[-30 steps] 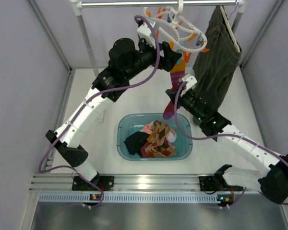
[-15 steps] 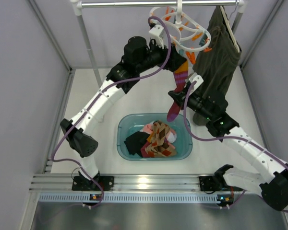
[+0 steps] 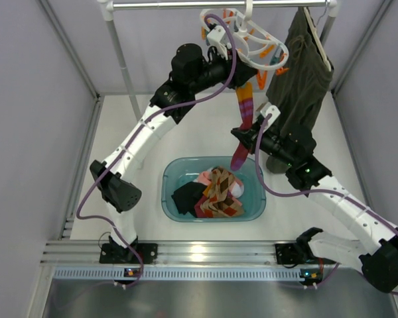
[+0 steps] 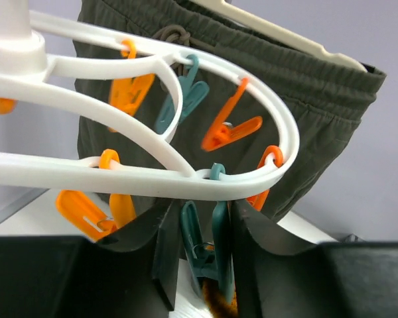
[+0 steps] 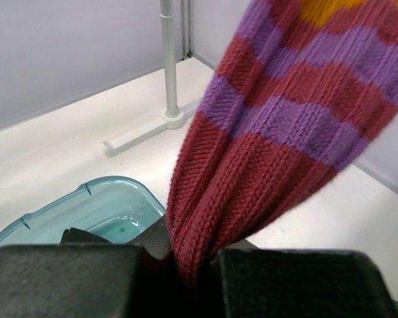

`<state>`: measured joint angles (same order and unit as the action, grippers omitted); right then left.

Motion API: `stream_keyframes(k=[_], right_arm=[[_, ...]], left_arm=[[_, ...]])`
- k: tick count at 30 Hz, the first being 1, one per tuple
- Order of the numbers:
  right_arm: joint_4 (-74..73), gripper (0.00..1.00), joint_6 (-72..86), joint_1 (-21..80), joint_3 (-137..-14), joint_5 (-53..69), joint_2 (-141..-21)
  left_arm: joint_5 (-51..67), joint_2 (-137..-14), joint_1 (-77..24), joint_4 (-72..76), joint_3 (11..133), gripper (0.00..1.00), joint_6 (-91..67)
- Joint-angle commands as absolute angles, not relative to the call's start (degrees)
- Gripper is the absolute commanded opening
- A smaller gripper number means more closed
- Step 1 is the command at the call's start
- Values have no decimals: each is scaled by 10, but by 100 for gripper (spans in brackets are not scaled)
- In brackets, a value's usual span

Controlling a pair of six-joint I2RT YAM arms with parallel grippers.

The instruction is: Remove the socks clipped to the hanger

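One striped sock (image 3: 245, 109) was left on the hanger (image 4: 119, 175). It hung under the rail (image 3: 186, 5) at the far side of the table, just to the left of the dark olive garment (image 3: 298, 79). The other socks (image 3: 215, 192) lay in the teal basin (image 3: 169, 179) below it.

In the last second the left arm had swung to the right and come down, and the hanger, which it had pushed and tilted on the way, had come to hang more level. The left gripper (image 4: 200, 265) now stood directly under the white ring. Its fingers (image 4: 146, 252) were apart, one on each side of the teal clip (image 4: 205, 245) that held the top of the sock. We saw a thin gap on the left side of the clip, so we judged that it was not yet squeezed.

The right gripper (image 5: 192, 265) had closed firmly on the dark red lower part of the sock. The sock had been bent before, but now it ran almost straight from the clip down to this gripper.

We understood from this that both arms were in place for the release. When the clip was pressed open, the sock should come free in the right gripper, above the far right edge of the basin. The hanger swings easily, so the left fingers could slip off the small clip.
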<state>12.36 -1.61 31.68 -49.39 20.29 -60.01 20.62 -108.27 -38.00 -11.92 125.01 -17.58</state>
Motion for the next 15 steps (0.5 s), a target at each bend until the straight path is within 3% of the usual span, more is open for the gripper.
stream_keyframes(k=[1,5,9,12,15], right_arm=[[120,0,-30,313,-506,225,-592],[103,0,-33,312,-498,235,-569],[43,0,-51,313,-481,272,-521],[2,2,-47,313,-468,289,-481],[-88,3,-47,313,-472,315,-471]], left_arm=[[205,-1090,-374,-75,1279,25,-169],[197,-1094,-374,-76,1279,19,-168],[197,-1090,-374,-75,1270,23,-174],[197,-1075,-374,-75,1235,61,-184],[188,-1040,-374,-75,1194,84,-194]])
